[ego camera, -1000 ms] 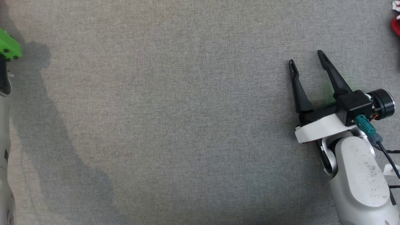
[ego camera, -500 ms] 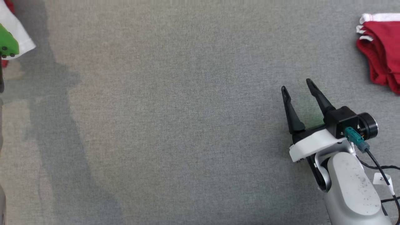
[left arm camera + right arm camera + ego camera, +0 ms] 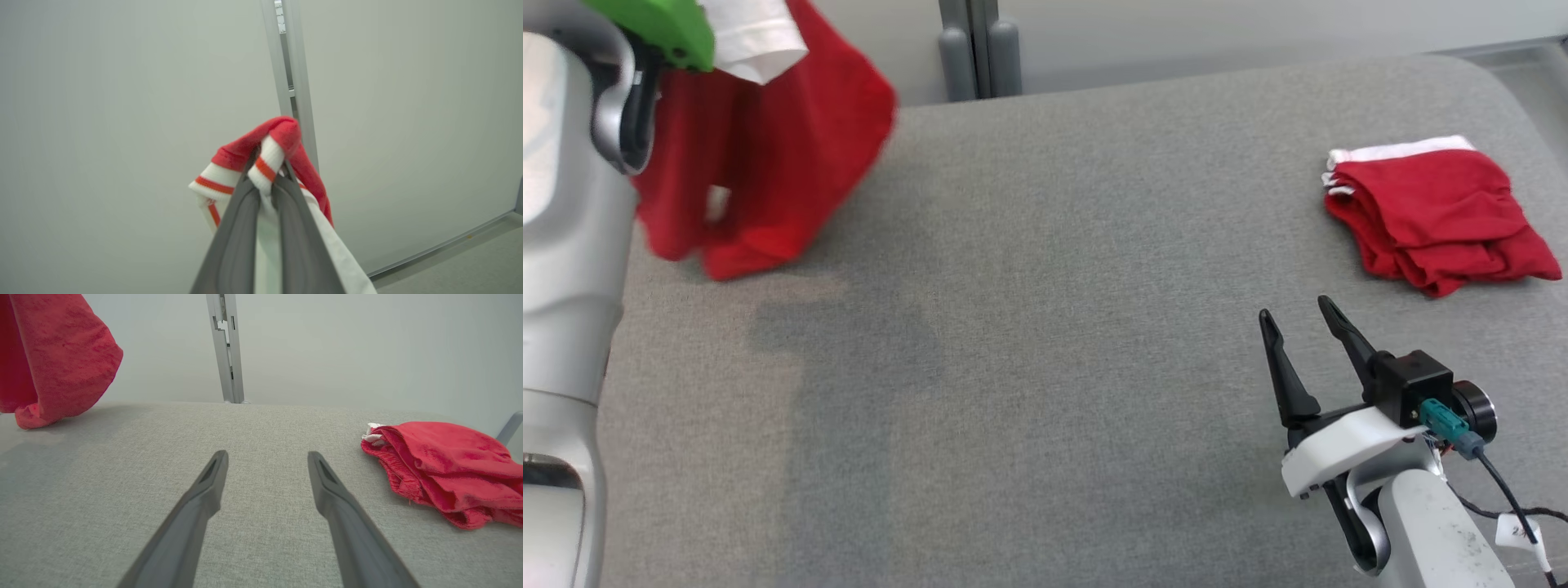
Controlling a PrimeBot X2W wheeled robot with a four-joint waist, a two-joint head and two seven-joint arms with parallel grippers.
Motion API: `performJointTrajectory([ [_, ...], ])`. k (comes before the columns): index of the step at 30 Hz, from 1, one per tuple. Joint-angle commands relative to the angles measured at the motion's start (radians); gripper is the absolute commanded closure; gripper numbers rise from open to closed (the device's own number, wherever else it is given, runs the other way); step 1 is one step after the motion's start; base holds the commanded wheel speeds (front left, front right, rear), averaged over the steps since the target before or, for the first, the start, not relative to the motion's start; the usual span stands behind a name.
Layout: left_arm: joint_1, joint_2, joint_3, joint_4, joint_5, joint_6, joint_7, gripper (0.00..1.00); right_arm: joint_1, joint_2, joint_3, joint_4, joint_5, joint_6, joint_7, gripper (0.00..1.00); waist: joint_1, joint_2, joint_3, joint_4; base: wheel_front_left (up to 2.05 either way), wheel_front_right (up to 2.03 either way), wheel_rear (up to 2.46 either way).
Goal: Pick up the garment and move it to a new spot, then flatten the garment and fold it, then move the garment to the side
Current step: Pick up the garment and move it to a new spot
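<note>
The garment (image 3: 768, 147) is red terry cloth with a white, red-striped band. It hangs at the far left above the grey table (image 3: 1054, 327), its lower end just above or brushing the surface. In the left wrist view my left gripper (image 3: 265, 167) is shut on the garment's (image 3: 282, 134) banded edge, which bunches over the fingertips. My left arm (image 3: 572, 204) rises along the left edge. The hanging cloth (image 3: 61, 347) also shows at the upper left of the right wrist view. Low at the table's right, my right gripper (image 3: 1294, 309) (image 3: 267, 454) stands open with nothing between its fingers.
A second red garment (image 3: 1429, 212) (image 3: 441, 461) with a white band lies folded on the table's far right, just beyond my right gripper. A pale wall with a grey post (image 3: 976, 41) stands behind the table's far edge.
The head camera has tilted up, bringing the table's far edge, the wall and both red garments into view. My left gripper stays shut on the hanging garment; my right gripper stays open.
</note>
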Motion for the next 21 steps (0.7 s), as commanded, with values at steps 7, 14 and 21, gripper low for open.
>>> performJointTrajectory([
  [7,-0.058,-0.09,-0.028,-0.086,-0.055,0.003,0.042,1.0,0.023,-0.004,-0.007,-0.006,0.036,-0.002,-0.005,0.0,0.0001,-0.0001,-0.122,-0.099,0.0,0.0,0.0],
  [14,0.055,-0.114,-0.019,-0.071,-0.094,0.023,0.04,1.0,0.018,-0.003,-0.018,-0.011,0.048,-0.002,-0.005,0.0,0.0001,-0.0001,-0.093,-0.105,0.0,0.0,0.0],
  [21,0.309,-0.098,0.02,0.012,-0.169,0.032,-0.016,1.0,0.03,-0.004,-0.052,-0.016,0.04,-0.002,-0.005,0.0,0.0001,-0.0001,-0.067,-0.084,0.0,0.0,0.0],
])
